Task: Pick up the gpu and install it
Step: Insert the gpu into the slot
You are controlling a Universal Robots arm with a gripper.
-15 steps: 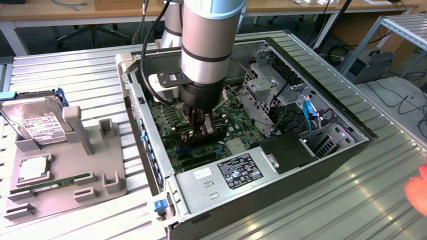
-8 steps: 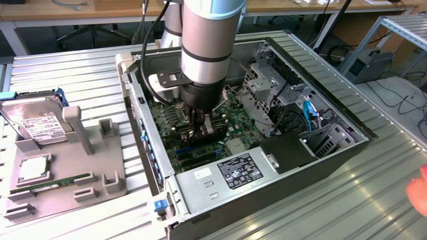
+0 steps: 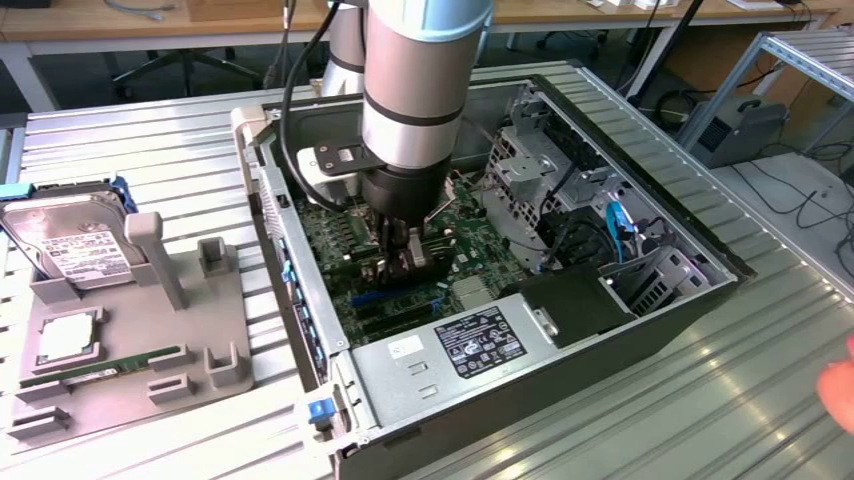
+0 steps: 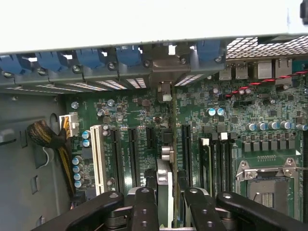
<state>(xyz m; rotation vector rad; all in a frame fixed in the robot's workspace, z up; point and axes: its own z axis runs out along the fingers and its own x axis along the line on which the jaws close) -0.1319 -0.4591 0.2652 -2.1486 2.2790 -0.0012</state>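
The gpu (image 4: 164,185) stands edge-on between my gripper's (image 4: 167,209) black fingers (image 4: 143,208), which are shut on it. The card runs over the green motherboard (image 4: 211,130) along the row of black expansion slots (image 4: 186,154), its far metal end (image 4: 165,91) close to the rear slot openings of the case. Whether its edge sits in a slot I cannot tell. In the exterior view the gripper (image 3: 403,258) hangs straight down inside the open computer case (image 3: 667,300), low over the board, with the gpu (image 3: 418,250) partly hidden by the fingers.
A white slot (image 4: 98,159), the empty CPU socket (image 4: 264,185) and blue latches (image 4: 91,57) surround the card. The power supply (image 3: 461,345) and drive cage (image 3: 534,160) crowd the case. A grey fixture (image 3: 147,350) holds a hard drive (image 3: 74,245) and RAM stick (image 3: 100,368). A person's hand (image 3: 841,390) shows at the exterior view's right.
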